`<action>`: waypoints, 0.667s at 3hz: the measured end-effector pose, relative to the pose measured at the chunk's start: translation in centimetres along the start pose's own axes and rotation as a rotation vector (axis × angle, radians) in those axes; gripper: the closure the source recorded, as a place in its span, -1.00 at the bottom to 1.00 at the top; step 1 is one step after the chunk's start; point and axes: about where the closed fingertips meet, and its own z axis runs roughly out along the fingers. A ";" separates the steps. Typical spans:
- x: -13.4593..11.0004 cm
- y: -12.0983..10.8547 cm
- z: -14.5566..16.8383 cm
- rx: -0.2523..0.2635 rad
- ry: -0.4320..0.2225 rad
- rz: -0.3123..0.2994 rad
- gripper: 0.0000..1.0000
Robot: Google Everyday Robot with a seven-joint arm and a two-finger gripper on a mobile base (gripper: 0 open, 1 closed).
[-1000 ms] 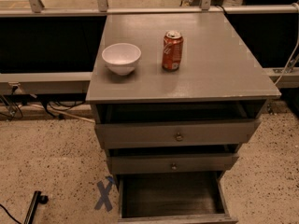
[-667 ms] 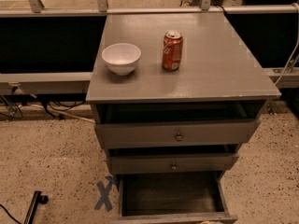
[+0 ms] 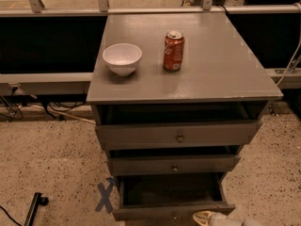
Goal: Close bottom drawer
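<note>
The bottom drawer [image 3: 141, 213] of the grey cabinet [image 3: 221, 79] is pulled far out, showing its dark inside. It is the lowest and narrowest of three drawers, and its shallow grey front lies at the bottom edge of the view. The mid-width drawer [image 3: 172, 165] and the widest drawer [image 3: 178, 135] above it are each pulled out a little. My gripper [image 3: 209, 218] shows as a pale tip at the bottom edge, at the right end of the bottom drawer's front and close to it.
A white bowl [image 3: 122, 58] and a red soda can [image 3: 173, 50] stand on the cabinet top. A blue tape X [image 3: 104, 197] marks the speckled floor to the left of the drawers. A dark bar [image 3: 34, 208] lies at the bottom left. Black panels and rails run behind the cabinet.
My gripper has come into view at the bottom right, at the right end of the bottom drawer's front. The bottom drawer has moved in a little; the other drawers, bowl and can have not moved.
</note>
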 end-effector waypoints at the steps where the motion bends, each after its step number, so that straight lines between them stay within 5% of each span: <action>1: -1.6 -2.7 1.8 0.015 -0.018 -0.012 1.00; 2: -3.7 -5.4 4.1 0.031 -0.047 -0.022 1.00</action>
